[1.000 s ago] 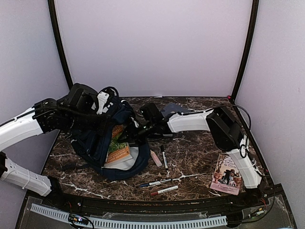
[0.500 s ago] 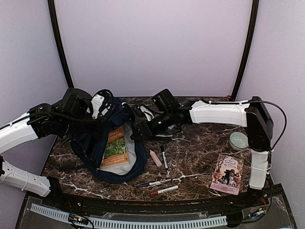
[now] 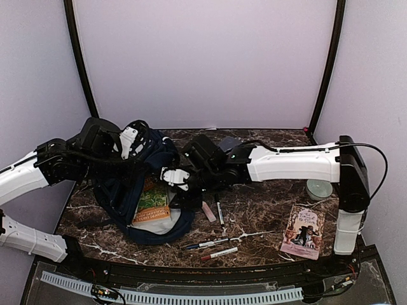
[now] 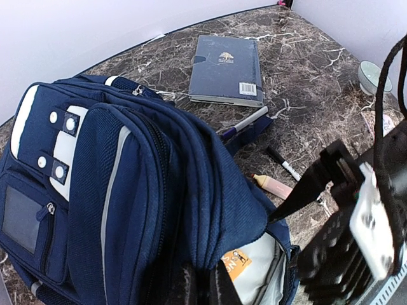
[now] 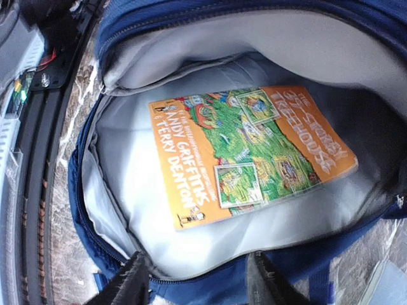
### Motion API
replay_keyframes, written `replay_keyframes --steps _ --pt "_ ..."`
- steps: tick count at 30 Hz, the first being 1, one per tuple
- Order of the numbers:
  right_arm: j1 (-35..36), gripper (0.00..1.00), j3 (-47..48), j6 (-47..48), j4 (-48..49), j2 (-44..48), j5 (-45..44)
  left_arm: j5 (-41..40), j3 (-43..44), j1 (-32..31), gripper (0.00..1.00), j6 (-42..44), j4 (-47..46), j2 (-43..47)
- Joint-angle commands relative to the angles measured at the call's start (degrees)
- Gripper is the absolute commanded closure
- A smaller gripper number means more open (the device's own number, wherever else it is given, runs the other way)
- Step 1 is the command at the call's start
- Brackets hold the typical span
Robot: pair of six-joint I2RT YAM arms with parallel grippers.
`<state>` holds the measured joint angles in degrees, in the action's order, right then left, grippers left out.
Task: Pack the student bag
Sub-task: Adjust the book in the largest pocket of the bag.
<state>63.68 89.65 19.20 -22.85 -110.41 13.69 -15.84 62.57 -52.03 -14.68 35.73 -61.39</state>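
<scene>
- Student bag [image 3: 162, 152] sits left of centre on the marble table [image 3: 267, 203] in your top view, with its main pocket gaping. Your left gripper [image 3: 132, 136] is at the bag's far top edge and your right gripper [image 3: 173, 178] hangs over the opening. An orange book [image 3: 151, 200] lies inside. A marker [image 3: 219, 208] lies just right of the bag, a paperback [image 3: 304, 232] and a bowl [image 3: 319, 188] well to the right.
- From your left wrist, the left gripper [image 4: 203, 289] is pressed together, pinching the student bag [image 4: 127, 190] at the rim of its open pocket. A navy hardcover [image 4: 227, 70] lies flat beyond the bag.
- From your right wrist, the right gripper [image 5: 197, 257] has its fingers [image 5: 133, 279] spread apart and gripping nothing, just above the near rim of the student bag [image 5: 286, 44]. The orange book [image 5: 248, 152] lies flat on the grey lining.
</scene>
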Motion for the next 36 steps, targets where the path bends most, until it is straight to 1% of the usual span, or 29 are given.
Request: replay_keyframes --steps 1,3,8,12,15,18,21,25,28,31,36 --pt "3.7 0.42 1.9 9.3 1.9 -3.2 -7.8 1.3 1.1 -0.2 1.00 -0.7 -4.6 1.8" --pt "4.9 0.38 3.0 9.9 2.5 -4.7 -8.8 1.4 1.2 -0.2 1.00 -0.7 -4.7 1.7" --pt "7.1 0.34 7.0 12.6 2.5 -9.8 -12.0 1.5 1.3 -0.2 1.00 -0.6 -4.6 1.5" --pt "7.8 0.31 8.8 12.2 4.8 -13.4 -16.9 2.1 1.6 -0.2 1.00 -0.7 -4.2 1.3" --pt "7.9 0.28 10.8 12.6 4.5 -15.7 -19.1 2.3 1.7 -0.2 1.00 -0.7 -3.6 1.3" --pt "8.0 0.24 9.8 14.9 6.1 -16.5 -21.4 2.5 1.6 -0.2 1.00 -0.7 -3.2 1.4" --pt "7.9 0.21 9.3 16.7 8.6 -17.6 -25.6 3.1 1.7 -0.2 1.00 -0.5 -3.4 1.3" --pt "7.4 0.21 9.3 19.1 12.1 -18.8 -29.4 4.0 2.2 -0.2 1.00 -0.1 -3.3 0.6" --pt "6.4 0.22 11.1 18.8 13.1 -19.9 -30.2 5.1 2.5 -0.2 1.00 0.1 -3.4 0.0" --pt "4.5 0.24 14.8 17.5 13.2 -21.9 -31.1 6.0 2.6 -0.2 1.00 0.1 -3.3 -0.5" --pt "1.1 0.25 24.3 15.2 12.7 -26.7 -33.8 8.0 2.6 -0.2 1.00 0.1 -3.1 -1.3"
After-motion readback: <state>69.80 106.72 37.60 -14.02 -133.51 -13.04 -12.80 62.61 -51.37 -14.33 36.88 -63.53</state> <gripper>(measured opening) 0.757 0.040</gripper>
